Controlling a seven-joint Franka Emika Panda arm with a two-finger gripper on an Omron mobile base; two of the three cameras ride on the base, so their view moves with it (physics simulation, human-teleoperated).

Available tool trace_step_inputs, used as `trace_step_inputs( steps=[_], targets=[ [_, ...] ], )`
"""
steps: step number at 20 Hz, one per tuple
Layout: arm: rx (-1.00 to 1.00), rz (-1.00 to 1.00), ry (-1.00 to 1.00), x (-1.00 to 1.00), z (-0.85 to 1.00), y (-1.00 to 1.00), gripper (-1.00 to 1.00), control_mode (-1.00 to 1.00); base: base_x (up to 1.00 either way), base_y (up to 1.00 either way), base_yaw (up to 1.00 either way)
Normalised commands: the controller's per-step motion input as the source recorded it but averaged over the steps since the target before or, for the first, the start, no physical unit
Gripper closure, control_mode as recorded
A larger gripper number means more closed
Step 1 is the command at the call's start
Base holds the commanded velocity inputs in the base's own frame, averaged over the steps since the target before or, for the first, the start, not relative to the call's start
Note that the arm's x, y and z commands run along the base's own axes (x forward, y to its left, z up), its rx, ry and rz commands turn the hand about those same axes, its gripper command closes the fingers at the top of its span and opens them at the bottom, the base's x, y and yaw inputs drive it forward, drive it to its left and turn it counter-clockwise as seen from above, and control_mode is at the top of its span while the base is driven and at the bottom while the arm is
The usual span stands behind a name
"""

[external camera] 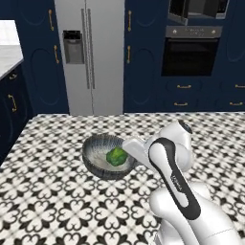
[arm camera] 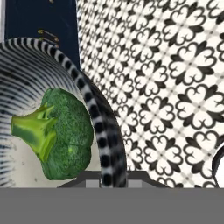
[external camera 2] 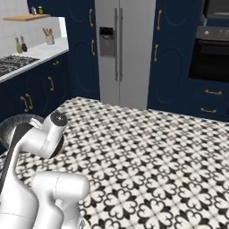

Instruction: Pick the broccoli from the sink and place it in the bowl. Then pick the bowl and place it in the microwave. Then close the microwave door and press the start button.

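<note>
The dark-grey ribbed bowl [external camera: 98, 154] hangs above the patterned tile floor, and the bright-green broccoli [external camera: 116, 156] lies inside it. My gripper [external camera: 127, 145] is shut on the bowl's right rim. In the hand view the striped bowl rim [arm camera: 103, 131] runs down between the fingertips of the gripper [arm camera: 106, 178], with the broccoli [arm camera: 59, 135] just left of it. A sliver of the bowl [external camera 2: 8, 127] peeks out behind my arm. The microwave [external camera: 198, 8] sits high at the far right, and its door [external camera: 177, 14] appears swung out to the left. The sink is out of view.
A black wall oven [external camera: 191, 55] sits under the microwave in navy cabinets. A steel fridge [external camera: 90, 52] stands at the far centre. A counter [external camera 2: 31, 56] with a cooktop runs along the left. The black-and-white tile floor [external camera 2: 152, 152] stretches ahead.
</note>
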Motion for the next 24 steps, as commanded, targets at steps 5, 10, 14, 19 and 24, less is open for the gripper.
trace_step_inputs(
  steps=[5,10,14,19,24],
  targets=[
    [0.00,0.00,0.00,0.00,0.00,0.00,1.00,1.00,0.00,-0.55,-0.10],
    [0.00,0.00,0.00,0.00,0.00,0.00,1.00,1.00,0.00,-0.52,-0.10],
    [0.00,0.00,0.00,0.00,0.00,0.00,1.00,1.00,0.00,-0.53,-0.11],
    [0.00,0.00,0.00,0.00,0.00,0.00,1.00,1.00,0.00,-0.63,-0.10],
    [0.00,0.00,0.00,0.00,0.00,0.00,1.00,1.00,0.00,-0.60,-0.10]
  ],
)
